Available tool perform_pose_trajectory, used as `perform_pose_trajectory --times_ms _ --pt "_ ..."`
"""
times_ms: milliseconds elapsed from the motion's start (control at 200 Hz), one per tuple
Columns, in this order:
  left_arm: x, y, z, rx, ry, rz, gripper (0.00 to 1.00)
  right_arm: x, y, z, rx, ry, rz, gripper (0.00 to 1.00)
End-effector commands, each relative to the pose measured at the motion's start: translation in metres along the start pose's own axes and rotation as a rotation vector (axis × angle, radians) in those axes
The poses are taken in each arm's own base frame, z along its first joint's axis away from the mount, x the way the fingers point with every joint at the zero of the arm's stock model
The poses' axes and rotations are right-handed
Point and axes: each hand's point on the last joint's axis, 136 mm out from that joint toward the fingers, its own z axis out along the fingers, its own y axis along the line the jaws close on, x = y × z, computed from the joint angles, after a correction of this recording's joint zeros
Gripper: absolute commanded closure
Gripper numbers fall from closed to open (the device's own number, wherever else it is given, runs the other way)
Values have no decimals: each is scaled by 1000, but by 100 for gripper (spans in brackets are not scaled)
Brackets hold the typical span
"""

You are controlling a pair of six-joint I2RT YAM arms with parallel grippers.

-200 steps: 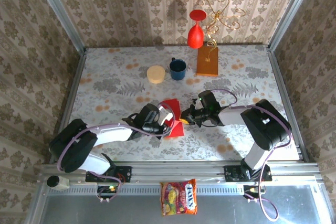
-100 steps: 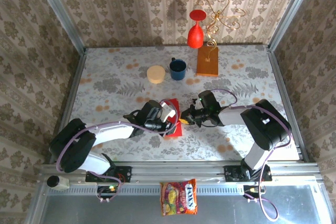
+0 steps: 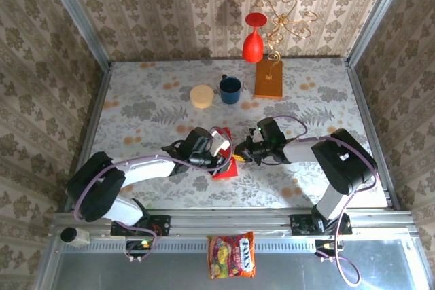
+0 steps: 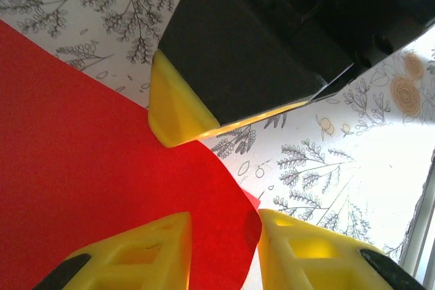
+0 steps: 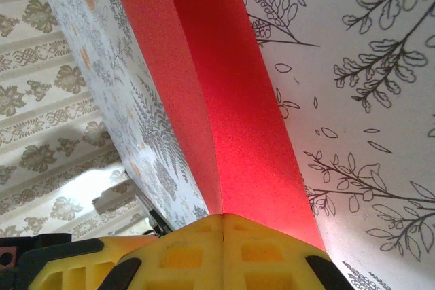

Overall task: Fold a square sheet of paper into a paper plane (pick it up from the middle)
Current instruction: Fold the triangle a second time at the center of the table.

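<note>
Right gripper (image 5: 223, 221) pinches the thin bright red folded paper sheet (image 5: 231, 100); left gripper (image 4: 223, 229) stands narrowly parted over its edge.

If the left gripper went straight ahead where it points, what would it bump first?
Probably the red paper, whose edge lies between the open fingers of the left gripper. Just beyond is the right gripper, though depth is unclear.

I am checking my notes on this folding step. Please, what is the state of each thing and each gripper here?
red paper: creased, pinched at one end
left gripper: open, paper edge between its fingers
right gripper: shut on the red paper
blue mug: upright
red vase: upright
candy bag: lying flat
</note>
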Motion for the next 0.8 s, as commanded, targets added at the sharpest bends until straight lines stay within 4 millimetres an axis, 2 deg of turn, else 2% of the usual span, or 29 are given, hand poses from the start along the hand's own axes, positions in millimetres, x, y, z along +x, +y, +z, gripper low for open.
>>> perform_pose_trajectory --times_ms 0,445,695,740,795 --pt "-2 -5 3 22 11 22 69 5 -8 3 8 22 8 96" --pt "-1 -8 9 27 17 25 70 5 -8 3 6 20 7 96" --pt "-5 -7 13 26 12 24 96 6 -7 2 2 22 6 96" --pt "-4 -7 13 24 13 22 100 6 -7 0 1 23 3 90" --pt "-3 -7 13 24 14 21 100 3 -8 -5 3 16 -2 78"
